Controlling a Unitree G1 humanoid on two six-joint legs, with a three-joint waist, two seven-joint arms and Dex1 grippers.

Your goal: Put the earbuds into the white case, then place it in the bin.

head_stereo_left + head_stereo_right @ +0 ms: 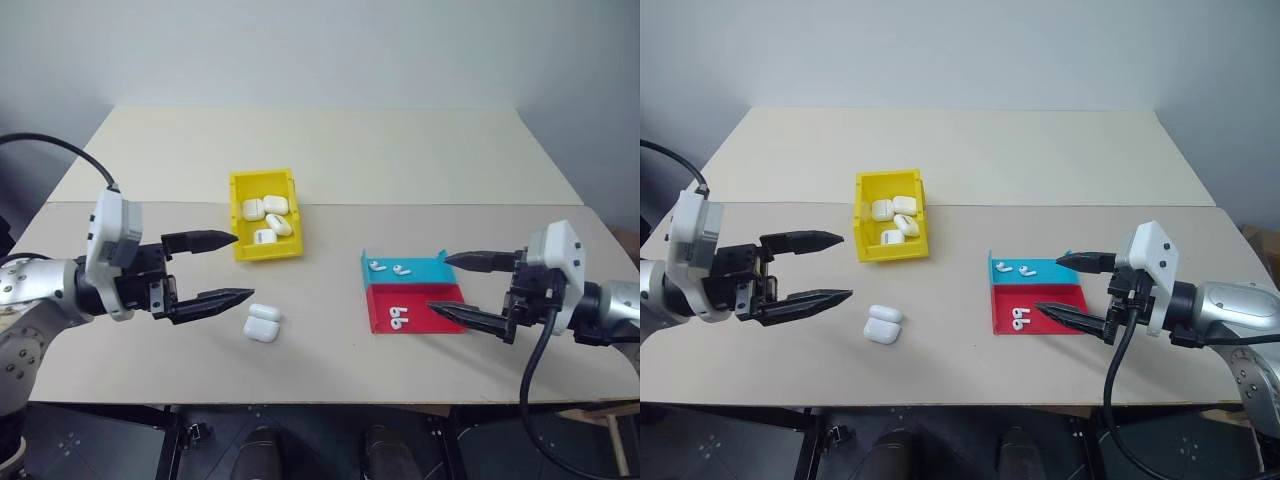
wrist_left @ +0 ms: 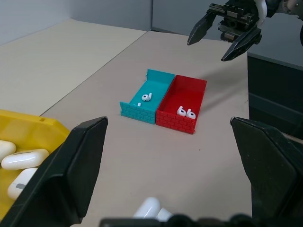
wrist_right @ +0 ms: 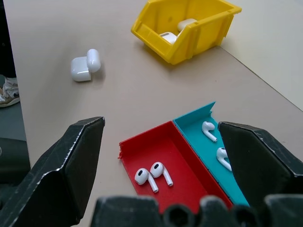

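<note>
Two earbuds (image 1: 397,318) in the red compartment, just beside the wide-spread right pincer (image 1: 448,284).

Left hand (image 1: 205,269): two long black tapered fingers on black block, white boxy housing behind, silver-grey metal forearm, black cable looping off behind. Right hand (image 1: 472,291): same black fingers, white angular housing, silver forearm, thick black cable hanging below.
</note>
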